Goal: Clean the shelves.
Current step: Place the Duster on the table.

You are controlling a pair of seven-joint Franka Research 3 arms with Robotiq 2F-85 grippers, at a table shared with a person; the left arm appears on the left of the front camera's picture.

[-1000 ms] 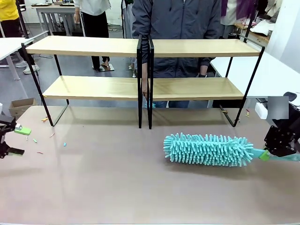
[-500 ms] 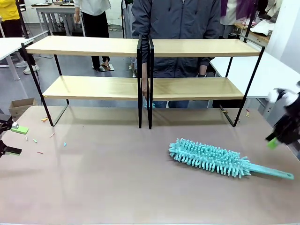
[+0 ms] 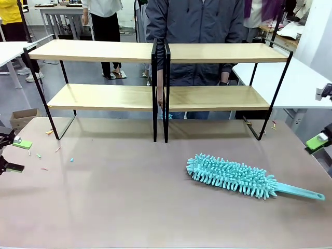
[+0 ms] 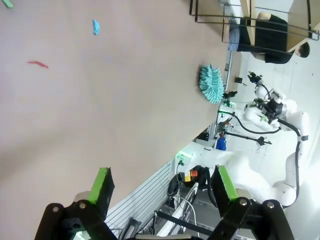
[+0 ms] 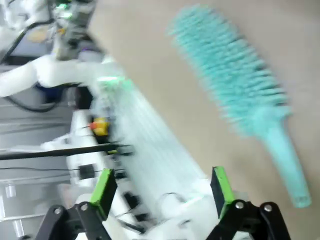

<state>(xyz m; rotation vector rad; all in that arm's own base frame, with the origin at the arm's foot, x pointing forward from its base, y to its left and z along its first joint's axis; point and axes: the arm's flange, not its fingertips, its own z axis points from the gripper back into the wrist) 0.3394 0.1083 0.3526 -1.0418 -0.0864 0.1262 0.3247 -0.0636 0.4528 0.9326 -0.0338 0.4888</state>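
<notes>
The shelves (image 3: 158, 78) stand side by side along the far edge of the surface (image 3: 129, 202), their black frames meeting at the middle, each with two light-wood boards. A person (image 3: 194, 31) in a dark jacket stands behind them. A teal duster (image 3: 233, 175) lies on the surface right of centre, its handle pointing toward the right edge. The left gripper (image 3: 9, 154) sits at the left edge, jaws apart, near small coloured scraps (image 3: 52, 150). At the right edge a green pad (image 3: 316, 141) of the right gripper shows, well apart from the duster.
</notes>
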